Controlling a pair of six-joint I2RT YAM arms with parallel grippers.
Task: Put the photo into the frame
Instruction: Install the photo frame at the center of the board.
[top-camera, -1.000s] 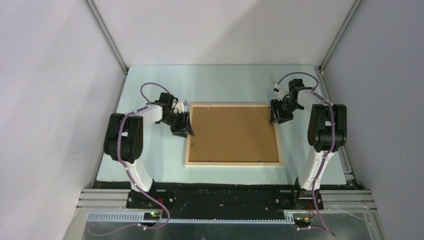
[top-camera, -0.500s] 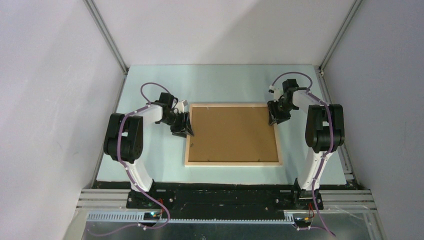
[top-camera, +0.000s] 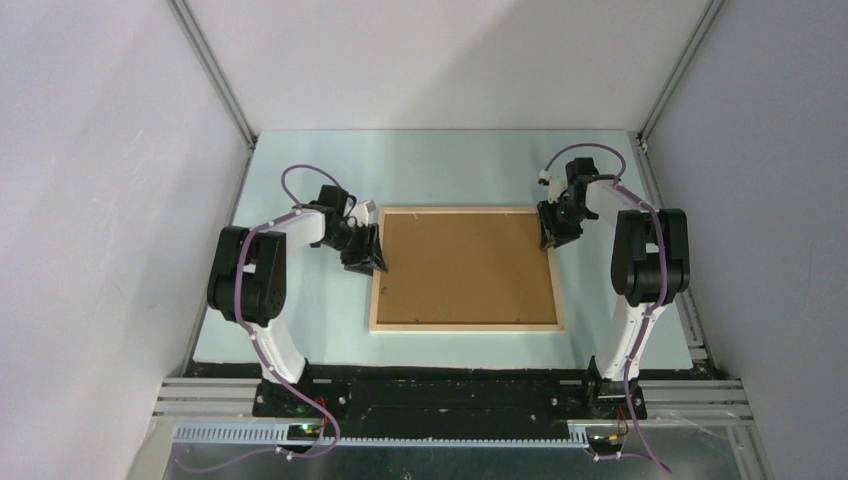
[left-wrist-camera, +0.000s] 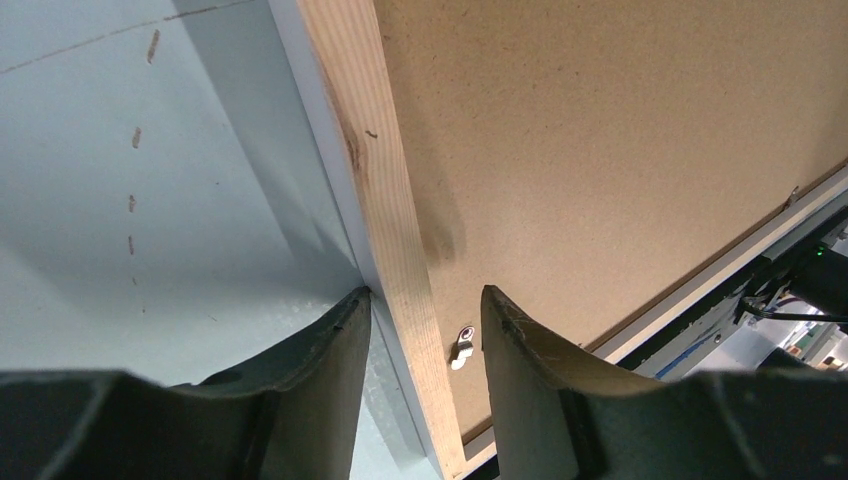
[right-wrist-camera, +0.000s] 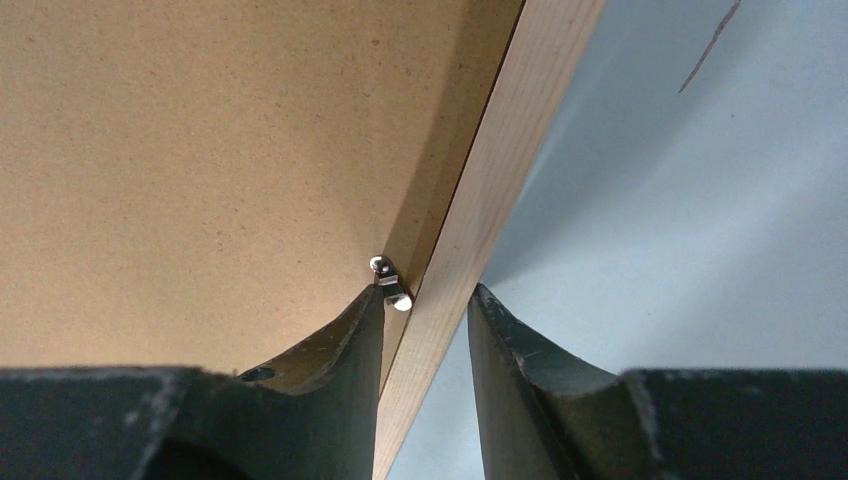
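Left gripper (left-wrist-camera: 425, 295) is straddling the left rail of the frame (left-wrist-camera: 385, 200), jaws part open. Its outer finger is touching the edge; its inner one is sitting clear over the backing board (left-wrist-camera: 600, 150). The frame is lying back-up on the table (top-camera: 440, 170). Right gripper (right-wrist-camera: 425, 290) is bracketing the right rail near the far corner; can't tell if clamping.

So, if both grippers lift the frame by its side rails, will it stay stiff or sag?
Probably stiff: the frame is pale wood with a flat backing board filling it. It looks light for its size, being thin. The rails are narrow and smooth, so it may slip or tilt between the left gripper and right gripper unless both squeeze firmly.
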